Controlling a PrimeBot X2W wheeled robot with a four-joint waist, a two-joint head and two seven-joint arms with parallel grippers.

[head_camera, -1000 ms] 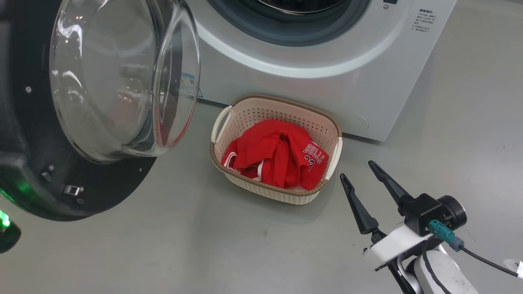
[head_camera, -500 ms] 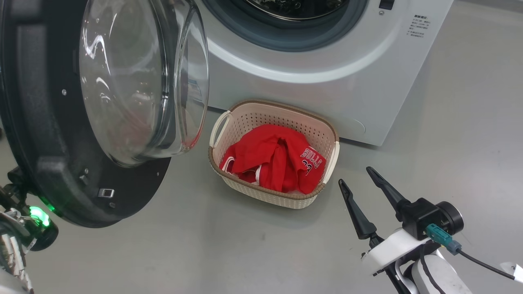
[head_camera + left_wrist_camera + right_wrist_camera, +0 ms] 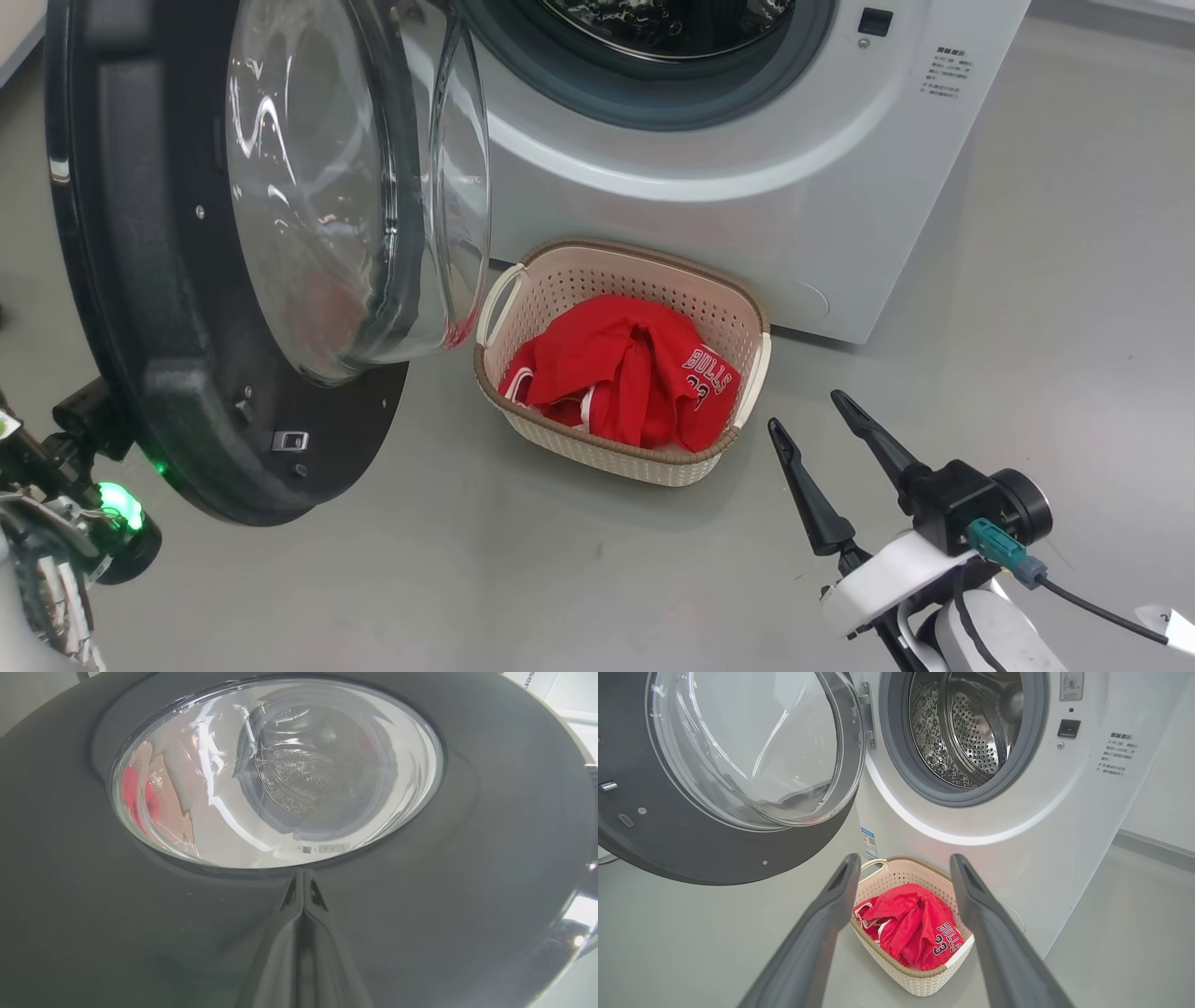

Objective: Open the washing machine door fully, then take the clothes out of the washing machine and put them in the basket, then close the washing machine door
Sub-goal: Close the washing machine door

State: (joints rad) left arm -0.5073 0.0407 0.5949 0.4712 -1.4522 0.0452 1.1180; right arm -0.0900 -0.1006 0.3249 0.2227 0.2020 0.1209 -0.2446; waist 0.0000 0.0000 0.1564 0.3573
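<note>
A white front-loading washing machine (image 3: 747, 224) stands on a grey floor (image 3: 467, 579). Its round opening is uncovered. The washing machine door (image 3: 140, 280), a wide black rim around a bulging glass bowl, is swung out to the robot's left, roughly square to the machine's front.

The left tool (image 3: 302, 914) has its fingers drawn narrow, tips together, holding nothing. They rest against the door's outer black face just below the glass. This placement looks suited to pushing the door shut.

The right tool (image 3: 806, 411) is spread wide and empty. It hangs low over the floor just beside the basket (image 3: 653, 257), pointing towards it, and appears parked clear of the door's swing.

The cream perforated basket sits on the floor just in front of the machine's base, below the opening, a short drop for unloading. In it lie the clothes (image 3: 625, 373), bunched red fabric with white trim and "BULLS" lettering facing up.

In the right wrist view, the visible part of the dimpled steel drum (image 3: 966, 732) looks bare. Closing the door seems to be the step left.
</note>
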